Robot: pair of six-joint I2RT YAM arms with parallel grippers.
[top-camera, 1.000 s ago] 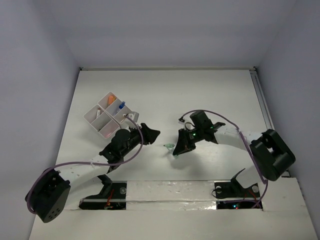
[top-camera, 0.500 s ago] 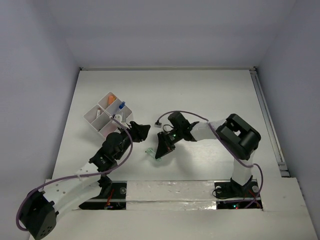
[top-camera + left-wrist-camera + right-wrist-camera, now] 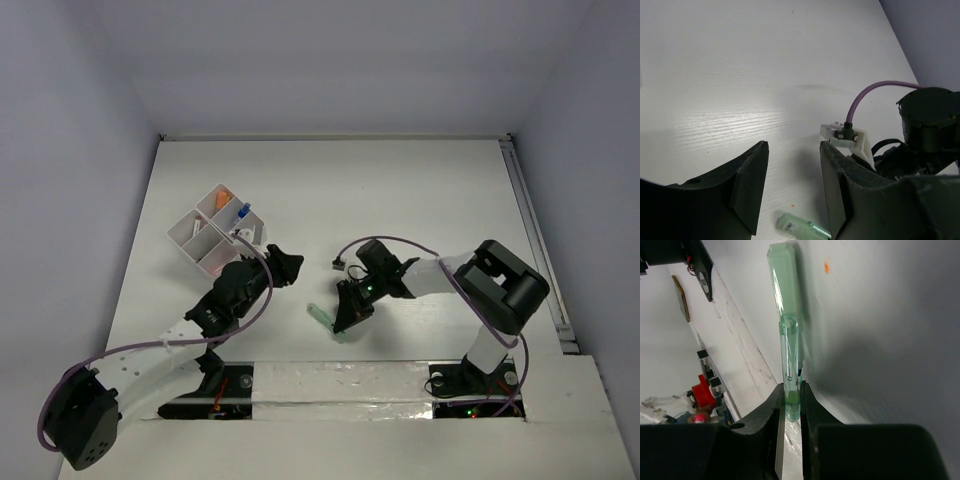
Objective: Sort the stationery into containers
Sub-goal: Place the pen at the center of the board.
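My right gripper (image 3: 343, 318) is shut on the end of a translucent green pen (image 3: 319, 314), near the table's front middle. In the right wrist view the pen (image 3: 788, 315) sticks out from between the fingers (image 3: 791, 392), close along the white table. My left gripper (image 3: 286, 266) is open and empty, just left of the right gripper. In the left wrist view its jaws (image 3: 793, 147) stand wide apart with the green pen (image 3: 802, 228) lying below them. The white compartment tray (image 3: 190, 228) stands behind my left gripper and holds an orange piece (image 3: 224, 197) and a blue-tipped item (image 3: 243, 211).
The right arm's white camera mount and purple cable (image 3: 849, 138) sit close to my left gripper's right finger. A tiny orange speck (image 3: 826, 267) lies on the table by the pen. The table's far and right parts are bare white. A taped strip (image 3: 340, 380) runs along the near edge.
My right gripper carried the green pen left toward my left gripper, then back a little to the right and nearer the front edge. My left arm shifted slightly.
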